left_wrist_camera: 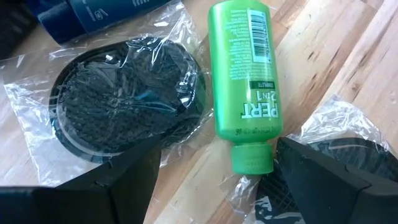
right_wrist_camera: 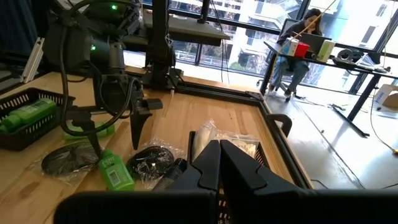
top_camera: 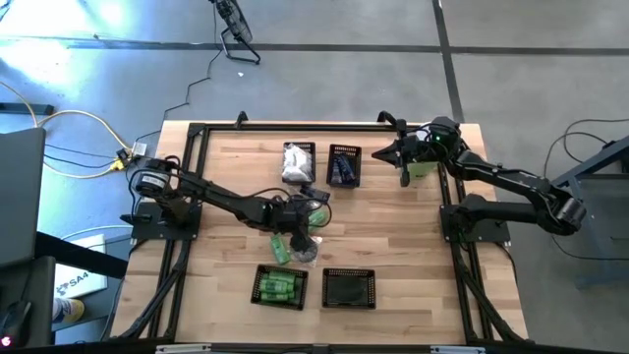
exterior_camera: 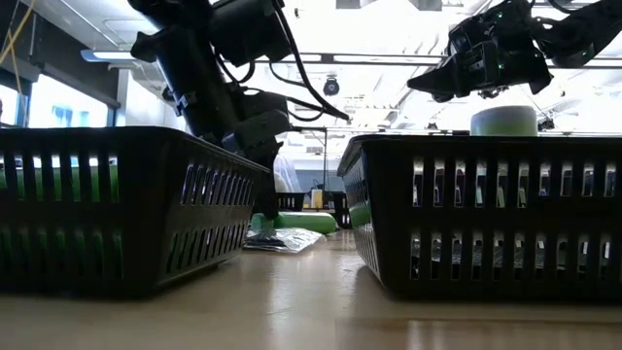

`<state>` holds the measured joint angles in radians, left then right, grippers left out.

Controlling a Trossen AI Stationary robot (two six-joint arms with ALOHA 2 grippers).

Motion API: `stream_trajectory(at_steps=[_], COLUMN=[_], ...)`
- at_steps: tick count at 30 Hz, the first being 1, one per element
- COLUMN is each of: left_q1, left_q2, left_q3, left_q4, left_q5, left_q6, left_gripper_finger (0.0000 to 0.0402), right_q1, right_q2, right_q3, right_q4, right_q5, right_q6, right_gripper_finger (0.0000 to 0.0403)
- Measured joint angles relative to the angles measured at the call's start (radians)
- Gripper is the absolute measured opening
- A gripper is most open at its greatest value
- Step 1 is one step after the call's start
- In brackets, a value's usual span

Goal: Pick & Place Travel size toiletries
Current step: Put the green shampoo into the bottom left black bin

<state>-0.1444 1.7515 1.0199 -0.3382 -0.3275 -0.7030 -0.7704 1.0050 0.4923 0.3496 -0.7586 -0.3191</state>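
Wooden table (top_camera: 393,246), left hand (left_wrist_camera: 214,171) wide open straddling green bottle (left_wrist_camera: 244,81), holding nothing, right hand (right_wrist_camera: 217,152) shut, empty.

dark jointed arms, black cables

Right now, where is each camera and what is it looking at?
High: above, looking straight down at the table, both arms, four baskets.
Low: at tabletop height, between two baskets, arms overhead.
Left wrist: on the left arm, its open fingers astride a green bottle.
Right wrist: on the right arm, its shut fingers in front.
Both wrist views show that green bottle.
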Motion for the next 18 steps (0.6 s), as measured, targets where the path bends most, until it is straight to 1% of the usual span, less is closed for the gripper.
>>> stream_trajectory(at_steps=[7, 10, 18], left_q1=[-0.003, -0.007, -0.008], left_q2=[0.000, 0.000, 0.000], left_q3=[0.000, 0.000, 0.000], left_q4=[-0.002, -0.012, 0.020], left_q5=[0.008, 0.022, 0.002], left_q6=[0.002, 0.030, 0.052], left_gripper_finger=[0.0313, 0.0313, 0.0313], right_q1=[0.000, 0.000, 0.000], right_q2=[0.000, 0.000, 0.000], right_q3=[0.000, 0.000, 0.000], right_q4=[0.000, 0.000, 0.000], right_q5=[0.000, 0.000, 0.000], right_q6=[0.000, 0.000, -0.001], right_gripper_finger=[0.0003, 0.0003, 0.0003])
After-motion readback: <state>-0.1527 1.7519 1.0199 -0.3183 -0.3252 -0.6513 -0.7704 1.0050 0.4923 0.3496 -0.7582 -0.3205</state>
